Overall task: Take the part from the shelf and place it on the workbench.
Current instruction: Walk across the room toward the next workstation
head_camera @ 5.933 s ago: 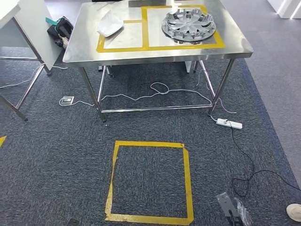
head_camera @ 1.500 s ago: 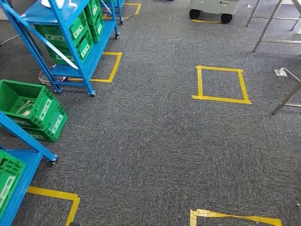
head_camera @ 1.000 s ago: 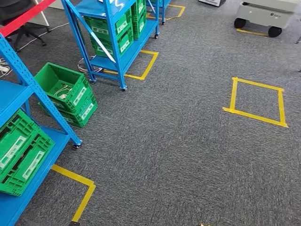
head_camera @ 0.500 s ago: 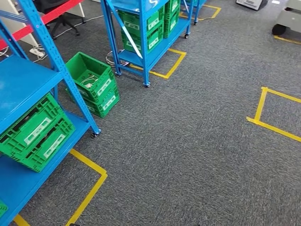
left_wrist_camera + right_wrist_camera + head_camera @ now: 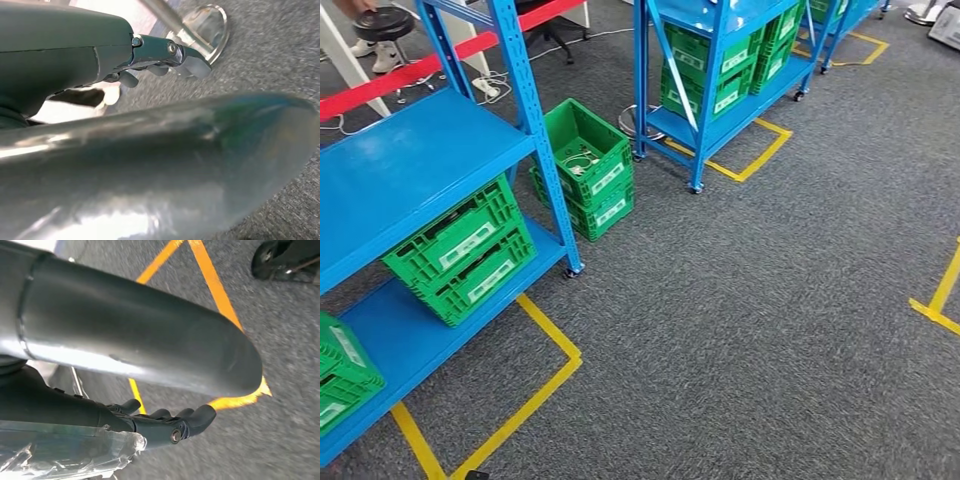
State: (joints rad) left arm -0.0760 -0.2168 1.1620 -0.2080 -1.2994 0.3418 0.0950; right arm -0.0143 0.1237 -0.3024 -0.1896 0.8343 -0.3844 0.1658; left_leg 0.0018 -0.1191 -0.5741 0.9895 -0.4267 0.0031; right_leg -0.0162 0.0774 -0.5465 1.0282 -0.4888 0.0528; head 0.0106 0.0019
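Observation:
A blue shelf rack [image 5: 418, 160] stands close at the left, with green crates [image 5: 463, 250] tilted on its lower level and a bare blue middle level. A second blue rack [image 5: 712, 60] with green crates stands farther back. I cannot make out any part on the shelf levels in view. Against grey carpet in the left wrist view, my left hand [image 5: 166, 52] hangs with straight fingers and holds nothing. My right hand [image 5: 166, 425] hangs the same way over yellow floor tape [image 5: 211, 285], its fingers straight and nothing in them.
Two stacked green crates [image 5: 584, 165] sit on the carpet between the racks. Yellow tape marks a square [image 5: 546, 385] in front of the near rack, another [image 5: 761, 155] by the far rack. A red bar [image 5: 410, 70] and cables lie behind the near rack.
The whole picture has swung: the camera turned away from the steel workbench towards the blue racks, which now stand nearer and take up the left side.

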